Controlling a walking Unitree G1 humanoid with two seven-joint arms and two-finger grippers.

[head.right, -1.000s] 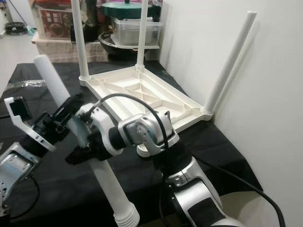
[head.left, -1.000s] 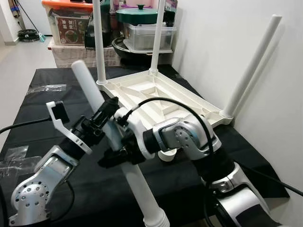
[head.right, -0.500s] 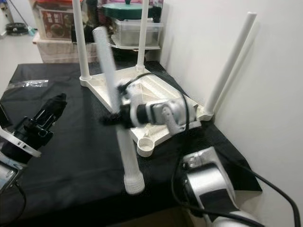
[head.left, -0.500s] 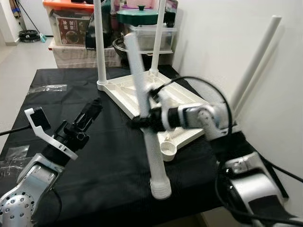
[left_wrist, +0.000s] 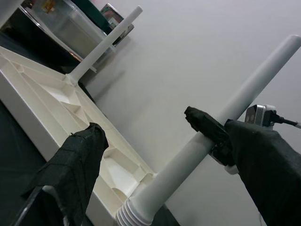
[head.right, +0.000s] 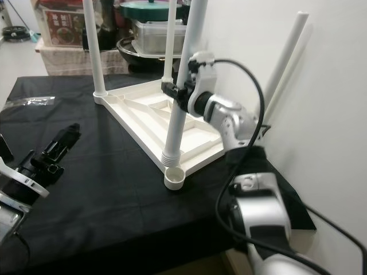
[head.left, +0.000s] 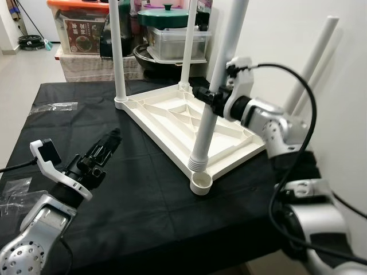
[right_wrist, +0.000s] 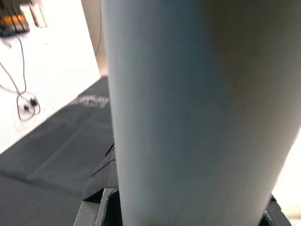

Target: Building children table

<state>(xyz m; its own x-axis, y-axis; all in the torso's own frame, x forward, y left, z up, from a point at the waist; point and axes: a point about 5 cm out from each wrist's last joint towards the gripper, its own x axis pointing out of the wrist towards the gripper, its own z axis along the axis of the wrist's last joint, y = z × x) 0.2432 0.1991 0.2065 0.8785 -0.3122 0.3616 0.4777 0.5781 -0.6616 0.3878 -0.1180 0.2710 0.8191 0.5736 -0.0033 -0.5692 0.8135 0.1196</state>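
1. White plastic is the material of the children's tabletop, which is lying upside down on the black-covered surface, so that its corner sockets are facing up to receive the legs.
2. Three long white plastic legs are already standing in their corners: one at the far left, one at the far back and one beside the wall.
3. The right hand is closing around the fourth white leg tube at about its middle and is holding it nearly upright, probably so that it can go straight down.
4. The ribbed lower end of this leg is hanging just above the empty round socket at the near corner, a little to one side; it is not yet seated.
5. The left hand is hovering over the black cloth, well apart from the tabletop, with its fingers parted and gripping nothing, perhaps waiting to steady the piece.
6. I judge that the next move is needing careful alignment, because a tilted leg could miss the socket or push the tabletop.
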